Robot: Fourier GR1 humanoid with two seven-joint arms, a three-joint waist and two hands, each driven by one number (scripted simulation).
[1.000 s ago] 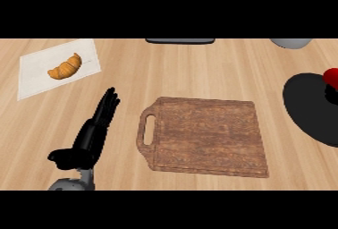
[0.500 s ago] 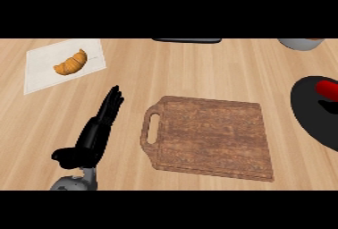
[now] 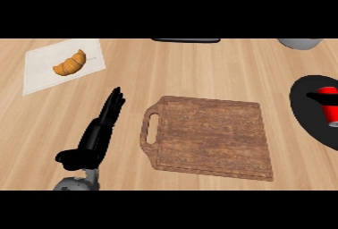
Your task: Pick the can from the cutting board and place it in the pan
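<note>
My left hand (image 3: 99, 134) rests open, fingers straight, holding nothing, left of the bare cutting board (image 3: 208, 136). The red can (image 3: 328, 103) already sits in the black pan (image 3: 310, 114) at the far right. I judge I should leave it on its side and undisturbed.

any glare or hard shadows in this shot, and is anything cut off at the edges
Head view: light is even, no glare on the counter or cutting board, and only faint shadow beside the left hand. The pan and red can are cut by the right edge; a grey object and a dark one are clipped at the top. The croissant shows whole.
</note>
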